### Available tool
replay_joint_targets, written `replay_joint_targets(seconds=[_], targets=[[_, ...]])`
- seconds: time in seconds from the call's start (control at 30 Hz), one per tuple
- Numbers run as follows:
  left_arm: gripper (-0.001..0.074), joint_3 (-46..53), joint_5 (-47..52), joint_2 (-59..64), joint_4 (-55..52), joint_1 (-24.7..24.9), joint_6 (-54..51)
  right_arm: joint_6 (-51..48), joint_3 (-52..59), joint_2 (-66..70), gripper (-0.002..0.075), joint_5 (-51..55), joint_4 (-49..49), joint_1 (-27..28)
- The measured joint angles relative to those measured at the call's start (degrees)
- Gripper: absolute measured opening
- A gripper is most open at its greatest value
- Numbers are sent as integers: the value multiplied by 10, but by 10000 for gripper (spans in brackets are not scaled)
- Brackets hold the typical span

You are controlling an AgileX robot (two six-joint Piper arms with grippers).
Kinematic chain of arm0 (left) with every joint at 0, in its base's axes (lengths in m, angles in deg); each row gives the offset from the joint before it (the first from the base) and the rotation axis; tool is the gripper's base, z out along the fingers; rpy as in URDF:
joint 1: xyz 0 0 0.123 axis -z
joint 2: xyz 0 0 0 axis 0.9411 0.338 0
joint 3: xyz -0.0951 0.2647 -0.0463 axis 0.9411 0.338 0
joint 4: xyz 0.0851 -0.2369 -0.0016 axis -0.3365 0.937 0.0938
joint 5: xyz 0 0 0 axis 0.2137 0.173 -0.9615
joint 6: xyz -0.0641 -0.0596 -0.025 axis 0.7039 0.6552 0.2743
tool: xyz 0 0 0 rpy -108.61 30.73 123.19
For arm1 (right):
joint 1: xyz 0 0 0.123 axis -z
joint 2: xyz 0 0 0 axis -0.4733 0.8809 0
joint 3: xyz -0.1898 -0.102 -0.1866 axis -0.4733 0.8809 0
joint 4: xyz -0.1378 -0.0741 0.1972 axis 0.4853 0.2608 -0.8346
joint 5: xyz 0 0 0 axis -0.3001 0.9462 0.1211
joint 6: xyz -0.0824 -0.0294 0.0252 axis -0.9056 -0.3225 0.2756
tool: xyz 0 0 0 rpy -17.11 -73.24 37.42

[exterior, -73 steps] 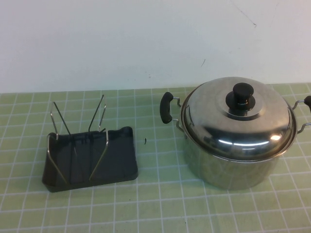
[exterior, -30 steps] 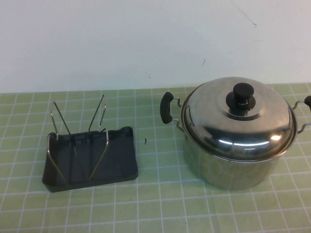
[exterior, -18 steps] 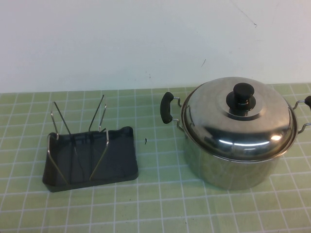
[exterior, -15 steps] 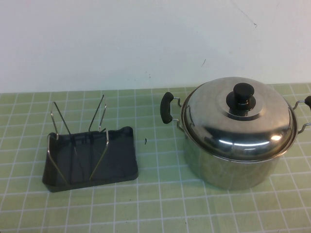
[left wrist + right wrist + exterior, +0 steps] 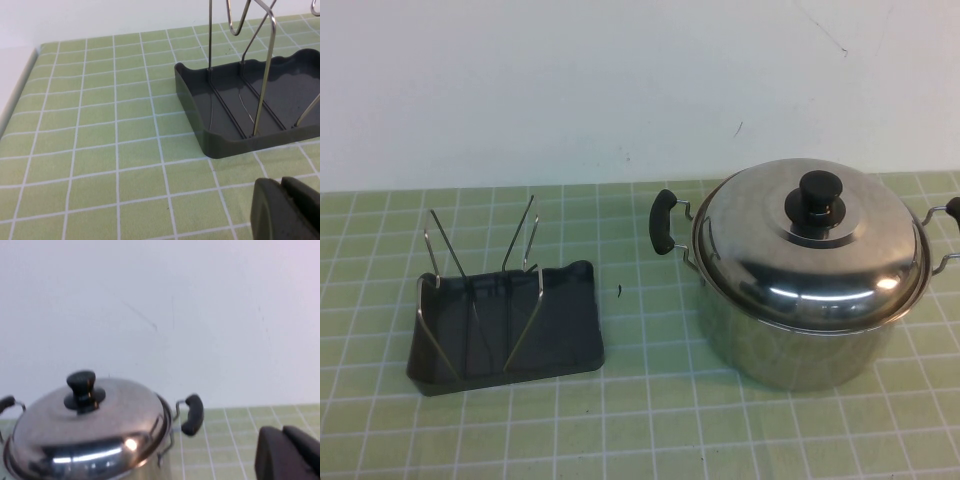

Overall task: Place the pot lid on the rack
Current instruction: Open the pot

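Observation:
The shiny steel pot lid with its black knob sits on the deep steel pot at the right of the green tiled mat; the right wrist view shows the pot lid too. The dark grey rack with upright wire prongs stands at the left, seen close as rack in the left wrist view. Neither arm shows in the high view. My left gripper is shut and empty, short of the rack's near corner. My right gripper is shut and empty, beside the pot's handle.
A white wall rises behind the mat. The mat's left edge meets a white surface. A small dark speck lies between rack and pot. Open tiles stretch along the front.

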Motion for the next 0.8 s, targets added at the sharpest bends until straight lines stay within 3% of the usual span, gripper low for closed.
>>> replay_joint_targets(seconds=[0.4,0.5,0.67,0.8], targets=[[-2,0,0,0,1,0,0,-9,-22,0,-1,-20,10,0],[-2,0,0,0,1,0,0,-75,-22,0,-1,-27,-17,0],[-2,0,0,0,1,0,0,-237,-22,65,-1,-107,-160,0],[-2,0,0,0,1,0,0,-226,-27,157,0,-159,-168,0]])
